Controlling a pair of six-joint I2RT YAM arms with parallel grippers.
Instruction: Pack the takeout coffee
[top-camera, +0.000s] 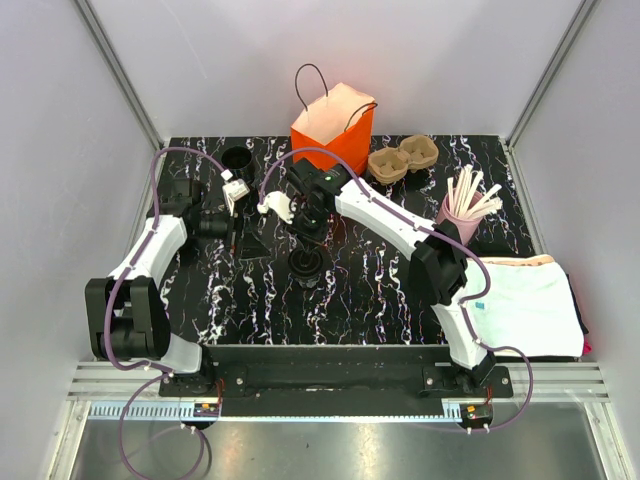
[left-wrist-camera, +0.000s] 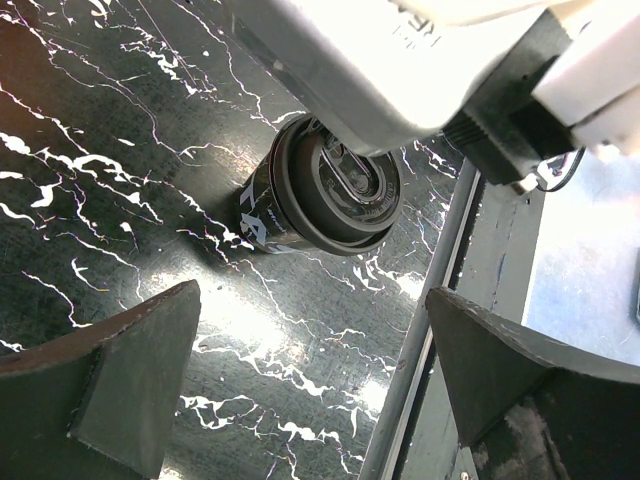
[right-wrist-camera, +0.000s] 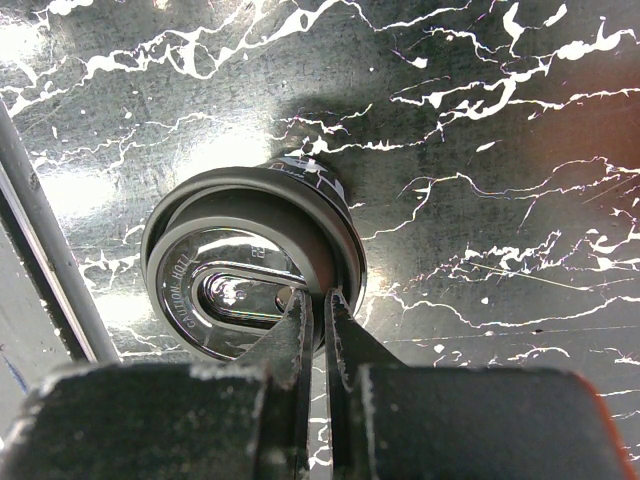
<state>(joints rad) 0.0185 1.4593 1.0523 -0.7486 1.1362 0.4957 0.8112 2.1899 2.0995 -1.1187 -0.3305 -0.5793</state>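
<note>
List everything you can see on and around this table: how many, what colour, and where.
takeout coffee: one, black with black lid, middle of the table
paper bag: one, orange with dark handles, back centre, upright
cup tray: one, brown pulp, two wells, right of the bag
cup of sticks: one, pink holding white sticks, right side
round object: one, black, back left; cannot tell what it is
folded fabric: one pile, white on top, right edge
table: one, black with white veining
left pincer: one, black fingers, open and empty, left of the coffee
right pincer: one, black fingers, shut and empty, just over the coffee lid
</note>
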